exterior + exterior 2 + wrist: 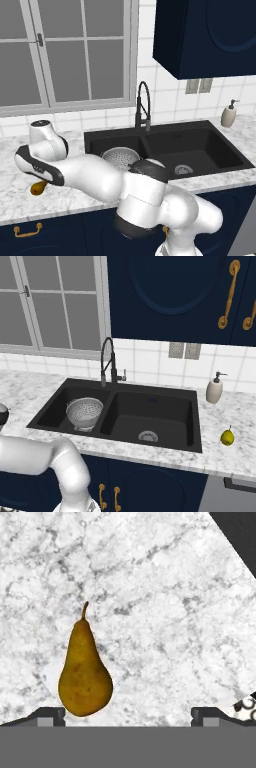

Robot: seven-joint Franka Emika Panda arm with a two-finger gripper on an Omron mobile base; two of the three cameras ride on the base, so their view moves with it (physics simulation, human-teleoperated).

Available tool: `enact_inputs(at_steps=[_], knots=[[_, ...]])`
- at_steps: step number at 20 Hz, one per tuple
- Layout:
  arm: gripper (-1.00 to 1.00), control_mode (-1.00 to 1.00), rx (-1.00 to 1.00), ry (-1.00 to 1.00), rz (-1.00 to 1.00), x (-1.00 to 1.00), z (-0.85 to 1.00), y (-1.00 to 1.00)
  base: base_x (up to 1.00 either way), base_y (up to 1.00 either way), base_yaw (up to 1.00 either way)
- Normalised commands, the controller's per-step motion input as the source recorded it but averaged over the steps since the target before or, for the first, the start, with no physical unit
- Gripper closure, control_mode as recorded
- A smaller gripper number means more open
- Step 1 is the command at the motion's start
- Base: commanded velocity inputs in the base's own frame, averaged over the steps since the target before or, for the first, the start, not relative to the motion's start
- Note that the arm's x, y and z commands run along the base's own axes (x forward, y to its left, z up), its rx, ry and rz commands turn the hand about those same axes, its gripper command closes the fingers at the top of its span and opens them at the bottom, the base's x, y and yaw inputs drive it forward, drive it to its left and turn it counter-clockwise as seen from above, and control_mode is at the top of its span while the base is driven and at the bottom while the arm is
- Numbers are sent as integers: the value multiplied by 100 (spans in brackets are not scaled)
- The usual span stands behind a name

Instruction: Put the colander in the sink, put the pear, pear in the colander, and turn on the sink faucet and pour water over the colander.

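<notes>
A brownish-orange pear [85,674] lies on the white and grey marble bench [165,612], with its thin stem pointing to the far side. The gripper [128,714] has its jaws spread wide apart. The pear sits just by the left jaw. A dark corner shows far right.

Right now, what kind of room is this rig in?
A home kitchen, rendered. Tell-tales: a black double-basin sink with a gooseneck faucet set in a marble counter, navy cabinets above, and a soap dispenser by the tiled wall.
</notes>
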Motion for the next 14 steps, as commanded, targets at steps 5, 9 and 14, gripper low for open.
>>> enact_inputs(at_steps=[5, 9, 14], knots=[[-100, -100, 0, 0, 7, 0, -37, 4, 0, 0, 0], [-100, -100, 0, -3, 0, 0, -38, 15, 0, 0, 0], [-100, -100, 0, -2, 0, 7, -26, 18, 0, 0, 0]])
